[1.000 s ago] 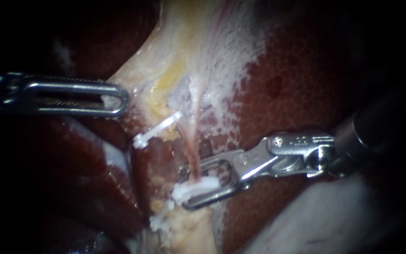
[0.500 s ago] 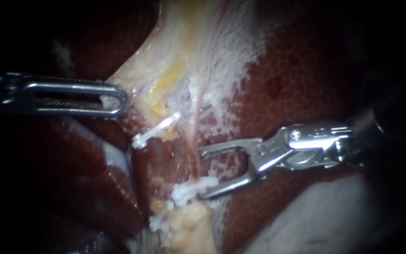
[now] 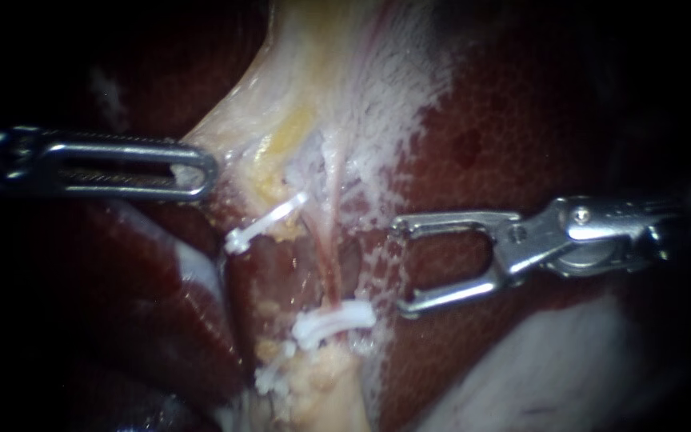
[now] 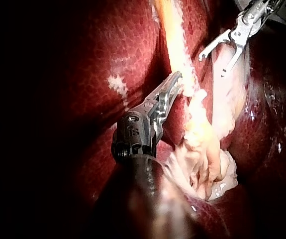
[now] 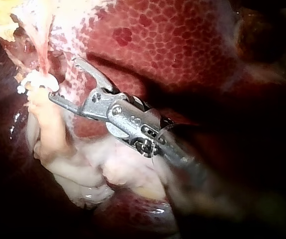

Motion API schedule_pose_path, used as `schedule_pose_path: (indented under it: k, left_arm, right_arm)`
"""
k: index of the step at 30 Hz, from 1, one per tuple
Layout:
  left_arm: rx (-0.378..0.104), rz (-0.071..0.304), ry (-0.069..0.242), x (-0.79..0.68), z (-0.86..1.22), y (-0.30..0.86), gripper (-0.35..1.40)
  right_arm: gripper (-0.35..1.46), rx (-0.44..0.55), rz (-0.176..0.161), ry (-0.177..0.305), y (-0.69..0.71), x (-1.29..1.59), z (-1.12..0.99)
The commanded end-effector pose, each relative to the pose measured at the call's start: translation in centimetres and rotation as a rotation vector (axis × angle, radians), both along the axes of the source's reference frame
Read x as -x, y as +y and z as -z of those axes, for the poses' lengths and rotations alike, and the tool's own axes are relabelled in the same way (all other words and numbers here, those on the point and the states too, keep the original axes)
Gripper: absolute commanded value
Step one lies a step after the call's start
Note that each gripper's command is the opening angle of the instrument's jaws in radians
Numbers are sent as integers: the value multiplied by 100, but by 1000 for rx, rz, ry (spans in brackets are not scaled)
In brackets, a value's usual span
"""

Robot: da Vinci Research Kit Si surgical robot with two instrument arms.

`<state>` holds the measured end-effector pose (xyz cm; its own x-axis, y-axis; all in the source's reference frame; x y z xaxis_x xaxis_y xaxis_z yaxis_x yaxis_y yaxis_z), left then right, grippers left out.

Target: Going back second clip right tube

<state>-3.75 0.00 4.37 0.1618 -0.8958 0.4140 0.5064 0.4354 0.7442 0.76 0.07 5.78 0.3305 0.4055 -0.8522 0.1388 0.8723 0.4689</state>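
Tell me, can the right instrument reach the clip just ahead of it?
Probably yes: the right instrument stands open facing the clip, with nothing standing between them. The left instrument grips tissue well off to the side.

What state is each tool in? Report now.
Left slender steel tool: shut on the pale yellowish tissue strand.
Right slender steel tool: open, holding nothing, apart from the white plastic clip.

The right instrument (image 3: pixel 400 266), jaws apart, stands just clear of the tube (image 3: pixel 328 260), with bare liver (image 3: pixel 513 128) behind it; one clip (image 3: pixel 333 322) lies near its lower jaw; the left instrument (image 3: pixel 193 170), clamped on pale tissue (image 3: pixel 237 132), blocks the far side.
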Motion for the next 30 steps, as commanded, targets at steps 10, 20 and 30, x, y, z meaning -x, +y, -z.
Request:
schedule_pose_path:
  k: [10, 20, 30]
  left_arm:
    - [1, 1, -3, 0, -6, 2, -35]
    - [2, -8, 14, 1, -26, 2, -35]
    - [-2, -38, 40, 25, -84, -9, -35]
  right_arm:
    - [60, 16, 9, 9, 4, 9, 10]
    - [60, 16, 11, 10, 4, 14, 10]
    - [60, 16, 12, 11, 3, 16, 11]
